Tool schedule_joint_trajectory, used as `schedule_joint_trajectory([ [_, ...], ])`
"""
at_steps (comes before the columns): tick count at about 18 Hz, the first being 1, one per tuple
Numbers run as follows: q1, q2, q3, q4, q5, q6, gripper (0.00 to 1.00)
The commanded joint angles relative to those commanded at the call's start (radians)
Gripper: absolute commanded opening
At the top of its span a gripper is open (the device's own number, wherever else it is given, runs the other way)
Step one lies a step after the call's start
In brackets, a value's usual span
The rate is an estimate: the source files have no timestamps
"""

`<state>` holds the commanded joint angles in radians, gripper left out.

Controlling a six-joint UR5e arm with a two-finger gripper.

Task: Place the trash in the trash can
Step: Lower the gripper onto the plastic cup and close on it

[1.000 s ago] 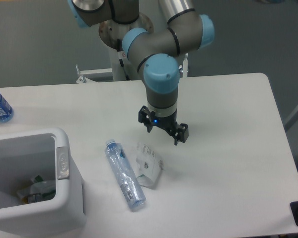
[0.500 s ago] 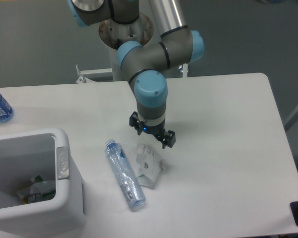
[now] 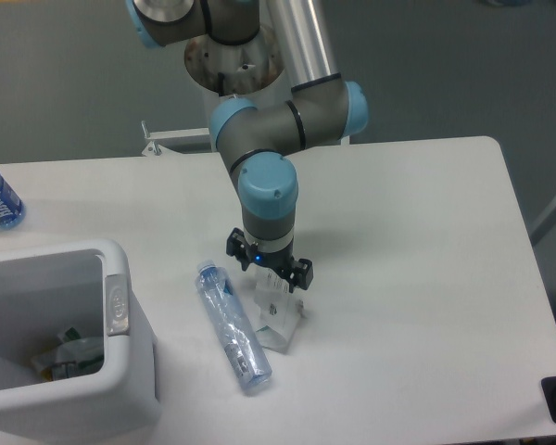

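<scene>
Camera view: the arm is swinging left and down, so the pincer that was hanging off to the right a second ago is now dropping right over the far end of the packet. Fingers are spread, gripping nothing yet. The packet is lying flat on the desk, just right of the clear bottle, both near the white bin on the left. Looks like it's lining up to grab the packet first, bottle later.
</scene>
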<state>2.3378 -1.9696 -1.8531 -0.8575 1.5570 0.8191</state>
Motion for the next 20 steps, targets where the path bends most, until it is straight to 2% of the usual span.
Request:
schedule_joint_trajectory([
  [5,0.000,-0.006,0.006,0.000,0.005,0.000,1.00],
  [6,0.000,-0.009,0.009,0.000,0.006,-0.002,0.97],
  [12,0.000,-0.014,0.028,0.000,0.008,-0.005,0.58],
  [15,0.002,-0.012,0.037,0.000,0.009,-0.003,0.33],
  [18,0.002,-0.015,0.045,0.000,0.011,-0.002,0.14],
  [20,0.006,-0.015,0.054,0.000,0.012,0.006,0.08],
])
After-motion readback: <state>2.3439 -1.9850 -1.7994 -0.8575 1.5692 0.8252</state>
